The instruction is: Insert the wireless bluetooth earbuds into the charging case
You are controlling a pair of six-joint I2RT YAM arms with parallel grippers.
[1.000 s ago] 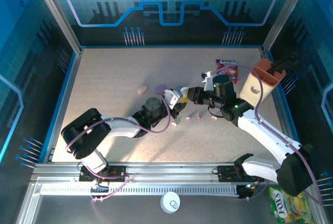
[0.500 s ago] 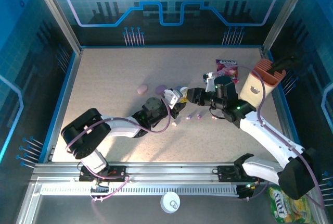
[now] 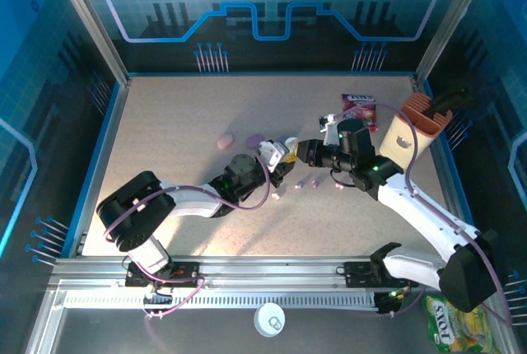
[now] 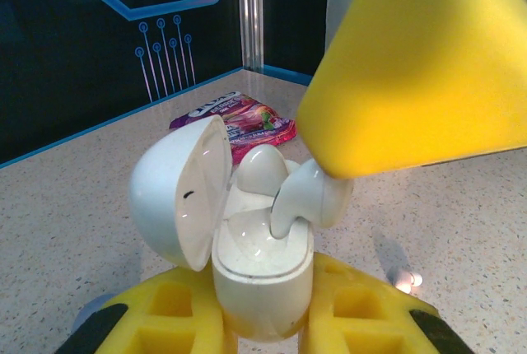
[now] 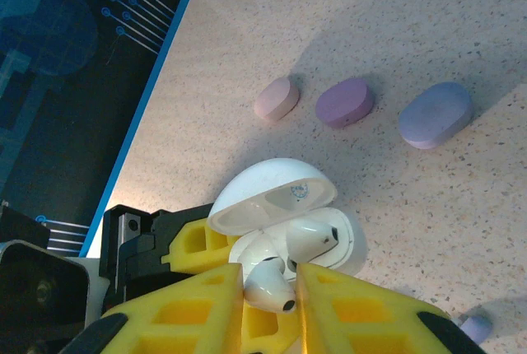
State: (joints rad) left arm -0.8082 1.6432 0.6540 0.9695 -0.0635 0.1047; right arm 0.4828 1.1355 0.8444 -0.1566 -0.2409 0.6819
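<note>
You've got room: both pincers meet near the middle of the worktop [image 3: 165,115], slightly right of centre, and the blue rim [image 3: 104,156] is well apart from them on every side. There's bare surface to the left and on the far side. Clutter close by: pink case [image 5: 277,99], purple case [image 5: 345,102] and lavender case [image 5: 435,114] sit in a row just beyond the pincers. The loose earbuds [image 3: 300,183] lie on the near side, just beside the right arm's wrist. The snack packet [image 3: 359,109] and tan holder [image 3: 405,133] sit by the far right edge. The left pincer [image 4: 263,309] is clamped on the lower body of the white charging case [image 4: 262,276], pads on both sides. The case is upright, mouth up, with the lid swung open to the left in the left wrist view. The right pincer [image 5: 268,288] is closed on a white earbud [image 4: 306,197], fingers tight on either side of its head. That earbud's long axis is near upright and a little tilted. Its stem points down into the near slot and touches the case's inner well; its head is up under the yellow finger. A second, seated earbud [image 4: 262,170] sits in the slot behind it.
</note>
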